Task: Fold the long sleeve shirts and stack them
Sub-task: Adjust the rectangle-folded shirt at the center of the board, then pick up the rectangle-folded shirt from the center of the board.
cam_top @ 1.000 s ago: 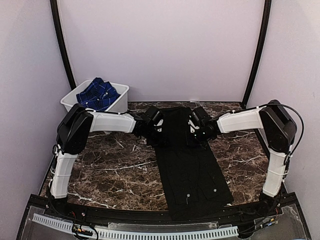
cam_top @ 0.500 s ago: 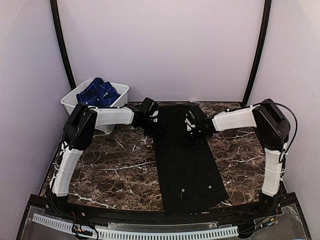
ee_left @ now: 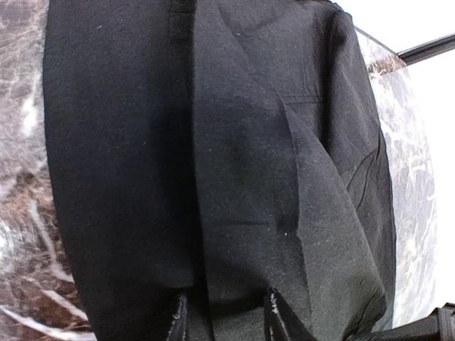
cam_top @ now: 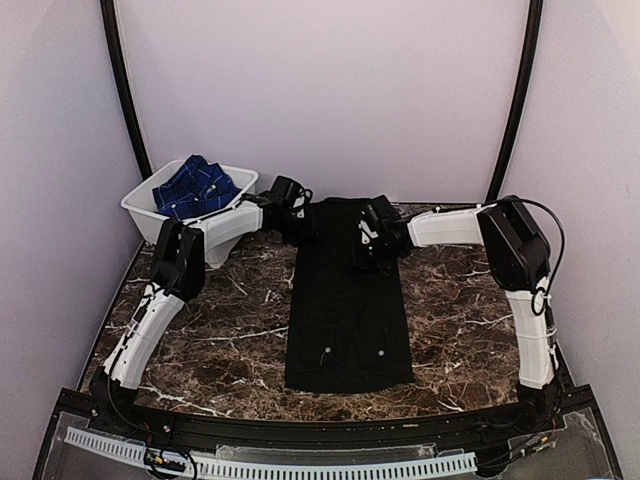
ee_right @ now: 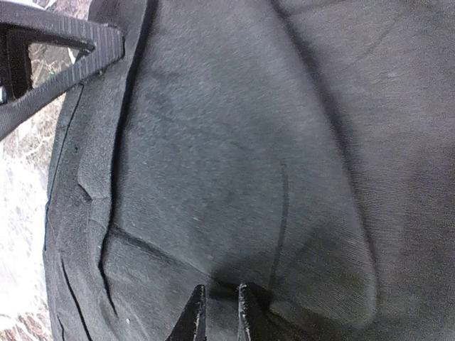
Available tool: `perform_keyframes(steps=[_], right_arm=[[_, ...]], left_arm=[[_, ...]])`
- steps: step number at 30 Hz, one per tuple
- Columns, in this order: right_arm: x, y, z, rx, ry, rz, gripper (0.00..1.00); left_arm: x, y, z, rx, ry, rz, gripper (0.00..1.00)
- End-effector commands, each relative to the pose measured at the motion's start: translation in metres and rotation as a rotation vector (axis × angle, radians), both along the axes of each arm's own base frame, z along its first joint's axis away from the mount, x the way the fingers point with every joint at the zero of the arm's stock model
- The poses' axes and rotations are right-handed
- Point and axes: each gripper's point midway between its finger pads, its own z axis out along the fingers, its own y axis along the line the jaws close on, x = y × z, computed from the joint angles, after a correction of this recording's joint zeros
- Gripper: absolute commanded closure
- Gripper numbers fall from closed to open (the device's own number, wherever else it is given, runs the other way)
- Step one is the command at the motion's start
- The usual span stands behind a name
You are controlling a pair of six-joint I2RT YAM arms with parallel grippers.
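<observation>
Two shirts to deal with, and only one is out on the table. The black shirt lies as a long narrow strip down the middle, sides folded in. It runs from the far edge toward the near edge, and a couple of small white buttons show close to its near end. The blue checked shirt sits bunched up in the white tub at the far left corner.

Handling-wise the black one looks like thin, floppy woven cloth. It's light, has no stiffness, and will likely sag and crease wherever it isn't supported. On that polished marble top it probably slides easily too, so it could skew if one side gets pulled harder. Best bet is to take it by the two far corners of the strip, through all the layers, so the fold doesn't fall open.

That's pretty much where the left arm is. The left gripper is at the far left corner of the strip, fingers partly open and opening, with no bunch of cloth gripped between them. The right gripper is over the middle of the strip's width, about a third of the way down from the far edge, jaws nearly together, pinching a thin fold. The left one isn't grasping the shirt, and the rest of it trails off toward the near edge.
</observation>
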Motion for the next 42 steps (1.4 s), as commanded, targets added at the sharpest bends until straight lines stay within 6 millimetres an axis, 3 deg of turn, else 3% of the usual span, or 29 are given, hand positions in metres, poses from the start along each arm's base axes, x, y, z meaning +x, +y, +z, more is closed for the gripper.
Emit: perform_keyframes(steps=[1,5,6,8,12,16,17,18,19,20,21,22,23,24,25,27,31,35,42], right_arm=[[0.009,0.003,0.029,0.007,-0.04,0.02,0.85],[0.01,0.002,0.07,0.033,-0.103,0.025,0.82],[0.008,0.0,0.077,0.037,-0.114,0.026,0.81],[0.001,-0.006,0.09,0.041,-0.129,0.022,0.78],[-0.026,-0.024,0.104,0.052,-0.125,0.006,0.74],[-0.069,-0.045,0.09,0.079,-0.062,0.002,0.69],[-0.079,-0.049,0.088,0.088,-0.05,-0.001,0.69],[-0.089,-0.054,0.088,0.098,-0.042,-0.001,0.68],[-0.098,-0.059,0.086,0.106,-0.036,-0.004,0.67],[-0.107,-0.063,0.087,0.117,-0.031,-0.007,0.67],[-0.116,-0.067,0.086,0.125,-0.023,-0.007,0.66],[-0.125,-0.07,0.086,0.141,-0.015,-0.003,0.66],[-0.134,-0.073,0.084,0.153,-0.003,0.0,0.66],[-0.142,-0.076,0.084,0.163,0.003,0.002,0.66],[-0.149,-0.079,0.082,0.165,0.014,0.003,0.66],[-0.164,-0.085,0.075,0.163,0.036,0.003,0.66],[-0.196,-0.093,0.059,0.184,0.103,0.011,0.65],[-0.225,-0.098,0.041,0.194,0.171,0.019,0.65],[-0.256,-0.107,0.018,0.201,0.256,0.018,0.65]], left_arm=[[-0.007,0.007,0.017,0.017,0.017,-0.022,0.61],[-0.007,0.007,0.075,0.009,-0.085,-0.033,0.5],[-0.009,0.007,0.098,0.006,-0.123,-0.041,0.45],[-0.016,0.008,0.121,0.02,-0.159,-0.045,0.39],[-0.046,0.013,0.144,0.049,-0.16,-0.053,0.36],[-0.094,0.02,0.137,0.057,-0.093,-0.063,0.37],[-0.104,0.02,0.159,0.02,-0.125,-0.059,0.38],[-0.121,0.028,0.133,0.043,-0.063,-0.065,0.38],[-0.129,0.03,0.156,-0.002,-0.098,-0.056,0.38],[-0.145,0.04,0.131,0.019,-0.042,-0.055,0.38],[-0.154,0.043,0.15,-0.023,-0.069,-0.045,0.39],[-0.17,0.051,0.129,-0.009,-0.02,-0.047,0.39],[-0.179,0.054,0.141,-0.036,-0.032,-0.043,0.39],[-0.195,0.062,0.121,-0.019,0.016,-0.046,0.39],[-0.204,0.064,0.13,-0.038,0.009,-0.047,0.39],[-0.233,0.074,0.103,-0.024,0.079,-0.056,0.4],[-0.278,0.078,0.08,-0.045,0.169,-0.102,0.41],[-0.314,0.079,0.056,-0.067,0.259,-0.146,0.41],[-0.353,0.075,0.027,-0.067,0.361,-0.219,0.41]])
